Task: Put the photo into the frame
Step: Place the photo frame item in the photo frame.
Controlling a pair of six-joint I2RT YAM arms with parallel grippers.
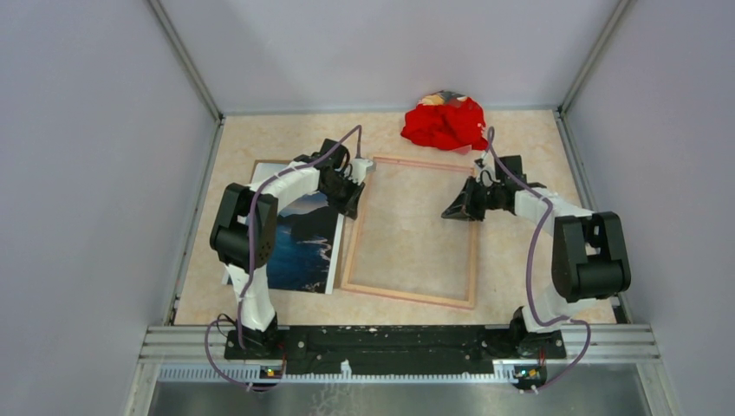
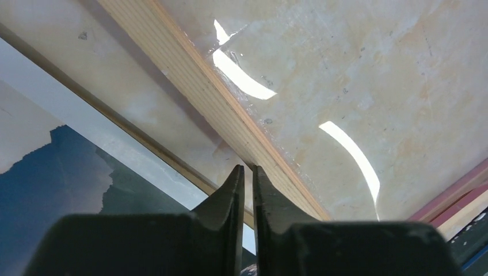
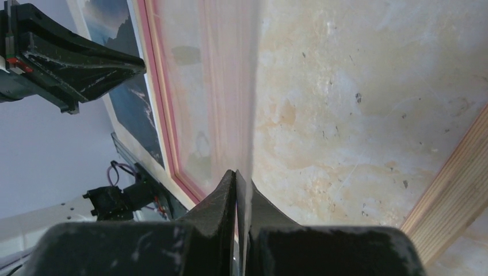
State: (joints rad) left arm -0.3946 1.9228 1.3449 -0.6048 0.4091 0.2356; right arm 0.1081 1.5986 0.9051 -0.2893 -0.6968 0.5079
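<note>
table is carrying everything. frame is lying flat mid-table, wood side showing, its opening showing bare table. photo is lying face up just beside the frame's left rail, outside it and partly under the left arm, so it is not yet in. a thin clear pane is standing on edge at the right gripper, whose fingers are pressing together on it. red cloth is sitting well apart at the far edge. left gripper is hovering at the left rail with only a slit between its fingers; cannot tell if it is pinching anything. judging the step as frame preparation, pane being handled first. next move is likely calling for settling the pane, then picking the photo by its white edge and squaring it to the rails.
</note>
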